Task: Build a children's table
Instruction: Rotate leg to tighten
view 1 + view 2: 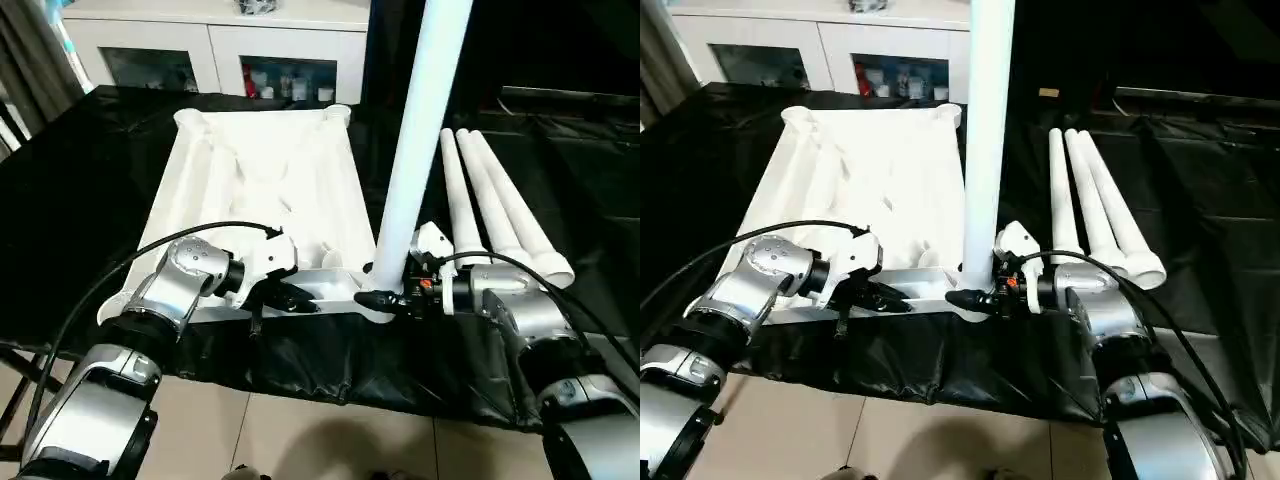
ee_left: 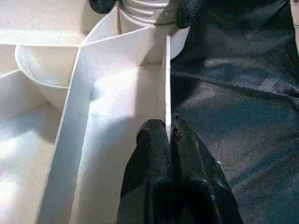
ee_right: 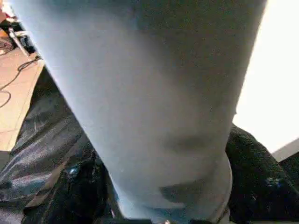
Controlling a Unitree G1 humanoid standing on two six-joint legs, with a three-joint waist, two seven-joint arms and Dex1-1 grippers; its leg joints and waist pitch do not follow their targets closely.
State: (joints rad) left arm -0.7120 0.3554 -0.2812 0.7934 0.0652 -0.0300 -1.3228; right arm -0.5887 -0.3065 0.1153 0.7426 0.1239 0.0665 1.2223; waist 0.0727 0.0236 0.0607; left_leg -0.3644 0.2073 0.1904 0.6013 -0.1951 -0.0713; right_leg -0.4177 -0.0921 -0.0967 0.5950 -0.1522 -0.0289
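The tabletop [image 1: 255,185] lies underside up; our left gripper [image 2: 169,140] pinches its near rim. Beside that, our right gripper [image 1: 385,298] seemingly clasps the upright leg [image 1: 420,130]; keep it vertical while seating.

left gripper [image 2: 169,140] closed, right gripper [image 1: 385,298] spread

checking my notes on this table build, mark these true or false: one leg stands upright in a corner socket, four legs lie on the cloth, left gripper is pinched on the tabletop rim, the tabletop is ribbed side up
1. One leg stands upright in a near corner socket of the tabletop. True.
2. Four legs lie on the black cloth. False: three spare legs lie there, side by side.
3. The left gripper is pinched on a thin wall at the tabletop's near rim. True.
4. The tabletop lies ribbed side up. True.
5. The right gripper is far from the upright leg. False: its fingers sit at the leg's base.
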